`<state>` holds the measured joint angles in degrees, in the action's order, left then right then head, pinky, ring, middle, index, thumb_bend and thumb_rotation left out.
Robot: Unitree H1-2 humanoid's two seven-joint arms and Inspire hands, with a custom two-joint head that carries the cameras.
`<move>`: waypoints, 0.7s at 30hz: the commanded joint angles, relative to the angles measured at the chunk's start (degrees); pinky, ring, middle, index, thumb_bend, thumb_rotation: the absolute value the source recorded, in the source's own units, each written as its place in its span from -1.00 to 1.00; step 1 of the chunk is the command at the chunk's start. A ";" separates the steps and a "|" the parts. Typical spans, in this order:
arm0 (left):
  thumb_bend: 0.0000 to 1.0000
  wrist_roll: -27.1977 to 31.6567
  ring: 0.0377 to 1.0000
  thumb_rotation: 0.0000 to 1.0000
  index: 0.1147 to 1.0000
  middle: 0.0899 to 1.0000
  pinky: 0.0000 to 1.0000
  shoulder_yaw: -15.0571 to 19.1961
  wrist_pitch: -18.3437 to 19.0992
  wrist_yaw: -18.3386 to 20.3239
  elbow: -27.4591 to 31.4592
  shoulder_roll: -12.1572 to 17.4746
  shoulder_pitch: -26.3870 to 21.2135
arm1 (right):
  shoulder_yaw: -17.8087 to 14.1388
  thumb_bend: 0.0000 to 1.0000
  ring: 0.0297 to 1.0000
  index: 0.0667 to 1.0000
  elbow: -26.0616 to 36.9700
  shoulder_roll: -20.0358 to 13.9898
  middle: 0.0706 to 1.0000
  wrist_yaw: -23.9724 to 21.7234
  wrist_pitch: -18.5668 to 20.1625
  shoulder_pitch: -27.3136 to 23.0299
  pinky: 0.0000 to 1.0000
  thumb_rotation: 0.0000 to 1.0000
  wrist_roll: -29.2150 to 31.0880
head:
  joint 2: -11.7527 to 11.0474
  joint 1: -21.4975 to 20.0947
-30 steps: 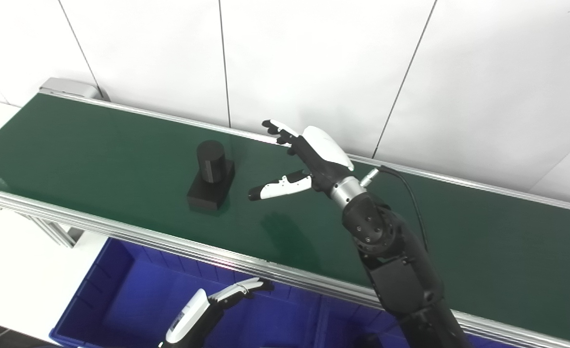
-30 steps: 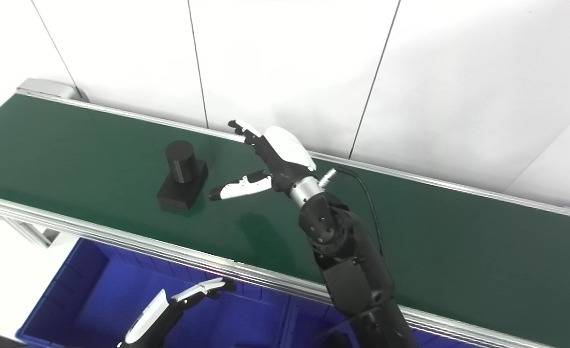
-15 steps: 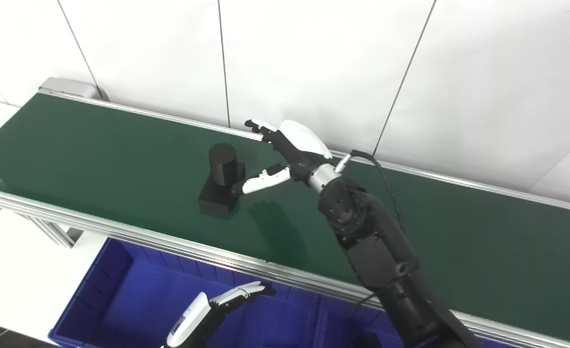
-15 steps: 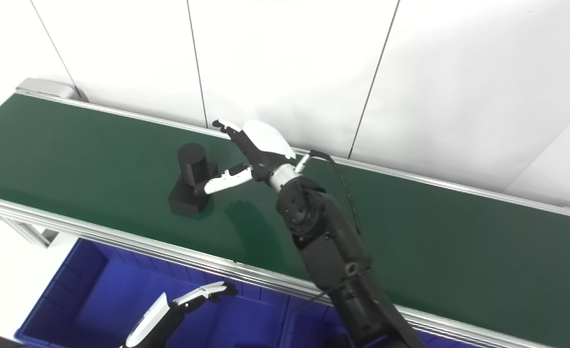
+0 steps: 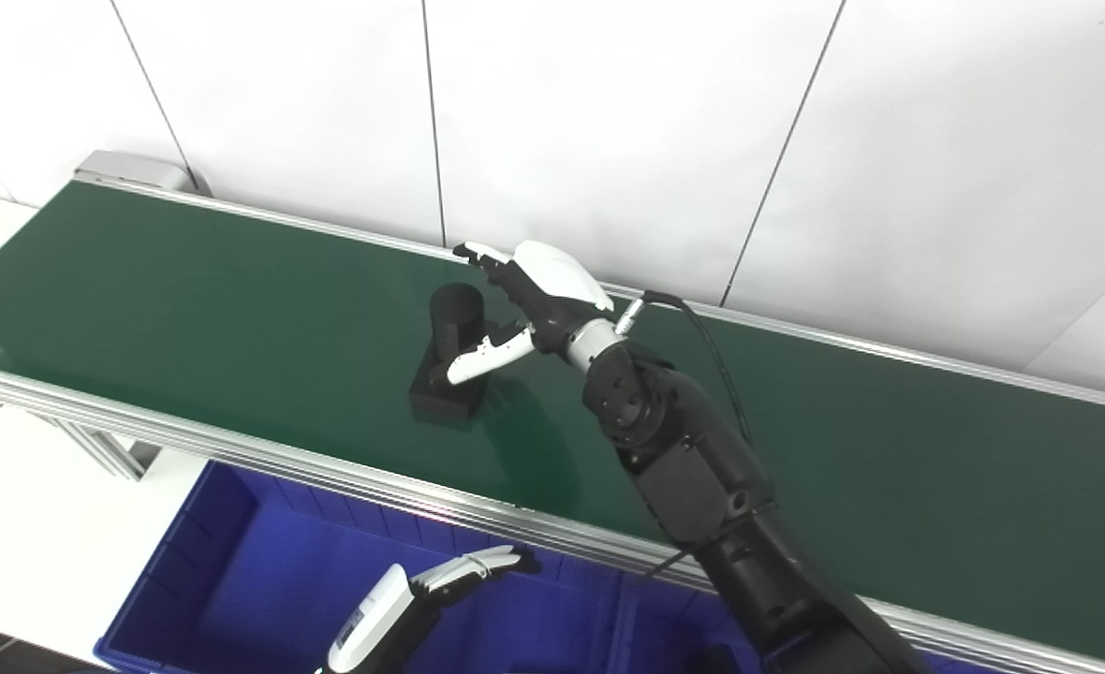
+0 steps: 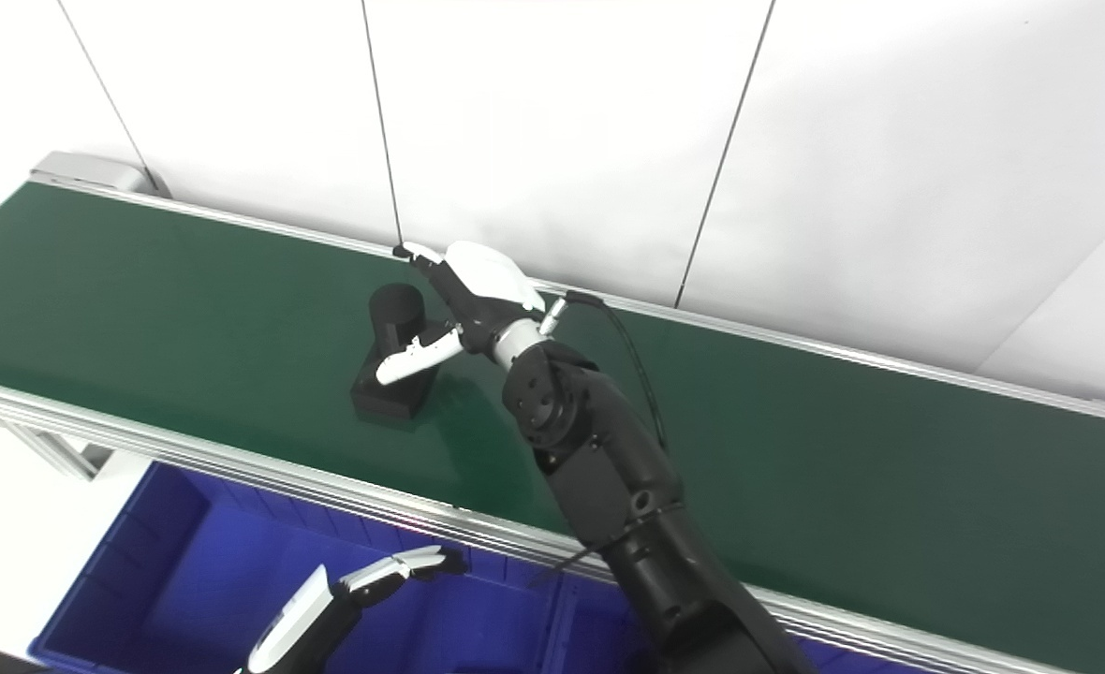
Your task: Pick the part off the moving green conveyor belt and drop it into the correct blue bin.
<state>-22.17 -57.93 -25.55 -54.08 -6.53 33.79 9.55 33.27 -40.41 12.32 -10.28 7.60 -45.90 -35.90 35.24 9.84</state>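
The part is black, a short cylinder standing on a square base, on the green conveyor belt left of centre. My right hand reaches over the belt from the right. Its fingers are spread around the cylinder, thumb in front and the other fingers behind, not closed on it. In the right eye view the part and right hand stand the same way. My left hand hangs low over the blue bin, fingers extended, holding nothing.
The belt's aluminium front rail runs between the belt and the blue bins below. A divider separates the left bin from one to its right. A white panelled wall stands right behind the belt.
The part has ridden the belt to the right. My right hand has moved left to meet it, and its thumb and fingers now flank the cylinder. My left hand has barely moved.
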 commanded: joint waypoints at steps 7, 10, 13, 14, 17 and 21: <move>1.00 -1.26 0.57 -0.25 0.55 0.65 0.44 1.76 -1.38 0.45 2.80 0.37 1.70 | -0.59 0.71 0.52 0.84 -6.30 4.07 0.69 5.39 -2.43 -5.88 0.30 -0.39 0.15 | 0.41 0.25; 1.00 -1.79 0.58 -0.26 0.55 0.65 0.44 2.70 -1.37 1.15 3.57 0.31 2.38 | -1.05 0.65 0.48 0.82 -9.73 4.69 0.70 7.10 -3.41 -6.39 0.26 -0.51 0.93 | 0.68 0.57; 1.00 -2.00 0.58 -0.27 0.55 0.66 0.46 3.57 -1.37 1.73 4.32 0.17 3.03 | -0.60 0.56 0.45 0.76 -12.08 4.71 0.67 9.51 -4.46 -6.20 0.29 -0.67 0.48 | 0.86 0.93; 1.00 -2.00 0.58 -0.26 0.55 0.66 0.44 3.82 -1.37 1.88 4.52 0.11 3.25 | -0.63 0.49 0.39 0.72 -12.58 4.73 0.59 10.09 -4.54 -6.05 0.25 -0.75 0.54 | 0.86 0.93; 1.00 -2.54 0.57 -0.23 0.55 0.65 0.43 4.99 -1.37 2.65 5.14 -0.12 4.21 | -0.81 0.34 0.20 0.64 -13.77 4.61 0.40 12.43 -5.44 -5.41 0.06 -0.93 0.81 | 1.09 1.19; 1.00 -2.27 0.59 -0.23 0.56 0.66 0.44 5.38 -1.37 3.08 5.40 -0.25 4.62 | -0.54 0.07 -0.13 0.22 -16.41 4.55 -0.07 16.77 -7.37 -5.40 -0.17 -1.00 0.19 | 1.32 1.18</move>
<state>-23.98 -52.72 -25.55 -50.75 -2.69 33.24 13.80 32.64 -57.01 15.34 3.87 3.32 -49.11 -35.26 36.65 10.99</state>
